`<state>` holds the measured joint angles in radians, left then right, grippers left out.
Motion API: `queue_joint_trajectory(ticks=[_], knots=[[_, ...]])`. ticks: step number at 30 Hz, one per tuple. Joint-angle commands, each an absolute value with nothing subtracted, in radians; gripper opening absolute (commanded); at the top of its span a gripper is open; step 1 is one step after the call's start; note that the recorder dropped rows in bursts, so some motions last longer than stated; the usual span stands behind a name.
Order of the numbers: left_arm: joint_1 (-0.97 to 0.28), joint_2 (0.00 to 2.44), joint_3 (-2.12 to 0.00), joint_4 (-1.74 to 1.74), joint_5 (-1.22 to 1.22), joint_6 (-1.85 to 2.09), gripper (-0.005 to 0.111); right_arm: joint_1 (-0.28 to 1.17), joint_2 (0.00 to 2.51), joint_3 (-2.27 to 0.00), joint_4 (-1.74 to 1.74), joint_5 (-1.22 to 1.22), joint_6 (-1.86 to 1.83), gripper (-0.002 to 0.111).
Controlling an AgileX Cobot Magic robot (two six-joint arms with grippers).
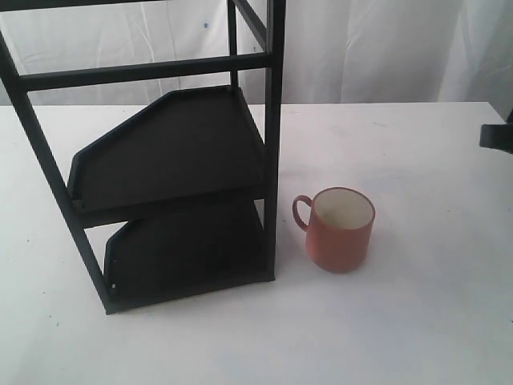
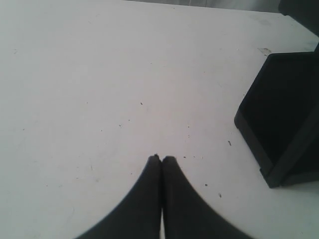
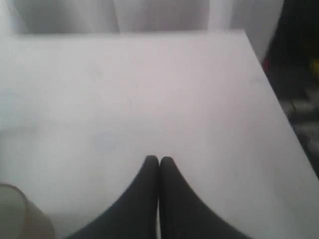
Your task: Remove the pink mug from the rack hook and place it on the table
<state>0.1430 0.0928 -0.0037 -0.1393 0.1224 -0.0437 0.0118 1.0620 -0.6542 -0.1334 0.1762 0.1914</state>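
Note:
The pink mug (image 1: 342, 230) stands upright on the white table (image 1: 417, 160), just right of the black rack (image 1: 176, 152), its loop handle turned toward the rack. Its cream inside shows. A blurred edge of the mug (image 3: 17, 214) shows at the corner of the right wrist view. The rack hook is out of view above the exterior frame. My left gripper (image 2: 161, 158) is shut on nothing over bare table (image 2: 99, 74), with the rack's lower tray (image 2: 284, 119) off to one side. My right gripper (image 3: 159, 159) is shut and empty above the table (image 3: 149, 89). A dark piece of the right arm (image 1: 497, 136) shows at the exterior view's right edge.
The rack's two black shelves (image 1: 172, 241) hold nothing. White curtain (image 1: 377, 48) hangs behind the table. The table's far edge and a dark floor area (image 3: 299, 74) show in the right wrist view.

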Motion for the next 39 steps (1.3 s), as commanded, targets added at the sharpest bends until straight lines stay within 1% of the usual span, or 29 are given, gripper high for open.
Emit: queue_joint_trajectory(ticks=[1,7,13,23,25,28,30,33,39], knots=[[0.137,0.086,0.0,-0.147,0.128,-0.045,0.0,0.006,0.799,-0.434,-0.132,-0.116,0.194,0.0],[0.137,0.086,0.0,-0.147,0.128,-0.045,0.0,0.006,0.555,-0.261,-0.132,-0.164,0.213,0.0],[0.137,0.086,0.0,-0.147,0.128,-0.045,0.0,0.006,0.417,-0.165,-0.132,-0.144,0.291,0.0],[0.137,0.086,0.0,-0.147,0.128,-0.045,0.0,0.006,0.392,-0.161,-0.132,-0.129,0.289,0.0],[0.137,0.086,0.0,-0.147,0.128,-0.045,0.0,0.006,0.302,-0.161,-0.134,-0.105,0.268,0.0],[0.137,0.086,0.0,-0.147,0.128,-0.045,0.0,-0.007,0.074,-0.151,-0.183,-0.141,0.129,0.0],[0.137,0.086,0.0,-0.147,0.128,-0.045,0.0,-0.008,0.0,-0.136,-0.183,-0.12,0.127,0.0],[0.137,0.084,0.0,-0.147,0.128,-0.045,0.0,-0.01,0.0,-0.105,-0.183,-0.104,0.129,0.0],[0.137,0.082,0.0,-0.147,0.128,-0.045,0.0,-0.011,0.0,-0.003,-0.183,0.073,0.134,0.0]])
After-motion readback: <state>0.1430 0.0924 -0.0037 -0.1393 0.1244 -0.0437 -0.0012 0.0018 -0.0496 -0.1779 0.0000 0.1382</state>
